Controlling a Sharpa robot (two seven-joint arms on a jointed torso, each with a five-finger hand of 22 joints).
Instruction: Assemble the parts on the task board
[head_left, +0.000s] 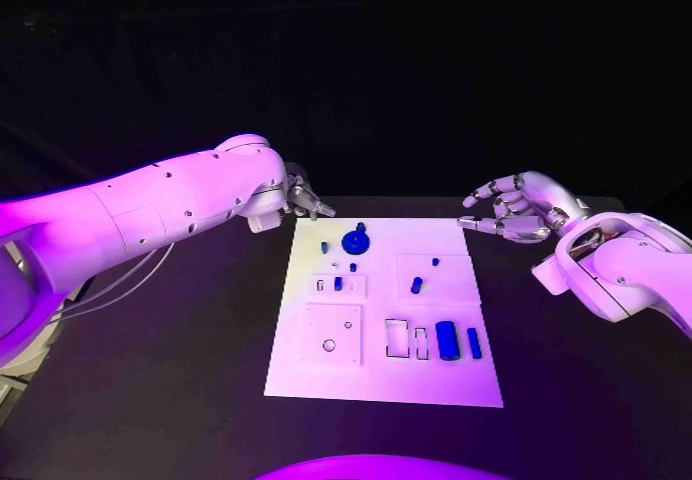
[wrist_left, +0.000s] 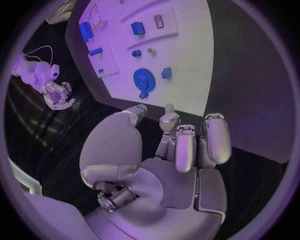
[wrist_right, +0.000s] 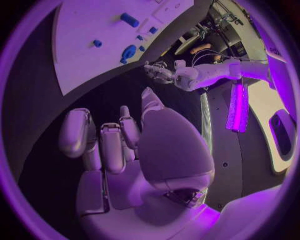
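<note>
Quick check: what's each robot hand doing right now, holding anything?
Left robot hand: open, holding nothing, beside the task board's far left corner.
Right robot hand: open, fingers loosely curled, holding nothing, off the board's far right corner.

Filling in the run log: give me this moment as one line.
left hand: holds nothing, off board's far left corner | right hand: holds nothing, off far right corner | task board: blue parts untouched

head camera looking down, wrist cameras behind hands, sharing task board (head_left: 384, 310)
</note>
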